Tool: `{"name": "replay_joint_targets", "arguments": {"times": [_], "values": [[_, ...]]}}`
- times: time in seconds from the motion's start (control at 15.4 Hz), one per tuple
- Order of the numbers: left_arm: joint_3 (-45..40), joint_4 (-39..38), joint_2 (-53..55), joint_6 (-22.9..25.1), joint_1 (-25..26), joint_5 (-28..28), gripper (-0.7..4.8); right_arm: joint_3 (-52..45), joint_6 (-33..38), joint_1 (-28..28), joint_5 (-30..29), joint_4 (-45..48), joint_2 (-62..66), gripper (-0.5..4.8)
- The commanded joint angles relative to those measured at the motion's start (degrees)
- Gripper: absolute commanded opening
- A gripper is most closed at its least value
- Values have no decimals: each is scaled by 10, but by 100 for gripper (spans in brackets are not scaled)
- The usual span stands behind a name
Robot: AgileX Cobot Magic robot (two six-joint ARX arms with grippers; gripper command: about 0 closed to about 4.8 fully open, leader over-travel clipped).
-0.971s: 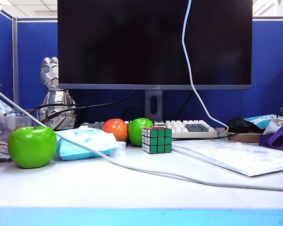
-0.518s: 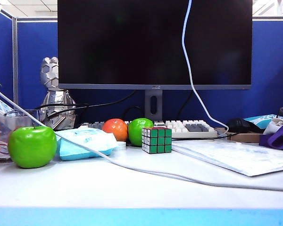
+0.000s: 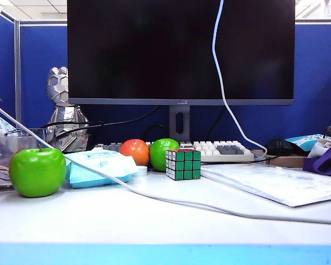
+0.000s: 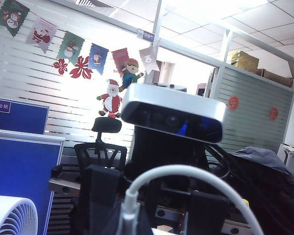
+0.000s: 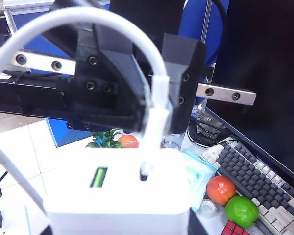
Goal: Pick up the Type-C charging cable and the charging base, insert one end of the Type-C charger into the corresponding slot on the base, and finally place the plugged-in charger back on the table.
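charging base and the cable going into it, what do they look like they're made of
The charging base, held up by the right gripper, looks like smooth white hard plastic: flat faces, rounded edges, soft sheen. The Type-C charging cable, pinched at the plug by the left gripper, seems rubbery-jacketed: matte white, bending in a smooth loop. Its plug looks like stiffer moulded plastic.
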Motion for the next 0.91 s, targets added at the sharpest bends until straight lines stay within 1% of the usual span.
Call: {"name": "replay_joint_targets", "arguments": {"times": [0.06, 0.45, 0.91], "values": [[2, 5, -4, 0, -1, 4, -6, 5, 4, 1, -1, 20, -3, -1], [2, 5, -4, 0, -1, 13, -6, 5, 18, 1, -11, 34, -3, -1], [2, 5, -4, 0, -7, 15, -6, 5, 18, 1, -22, 35, -3, -1]]}}
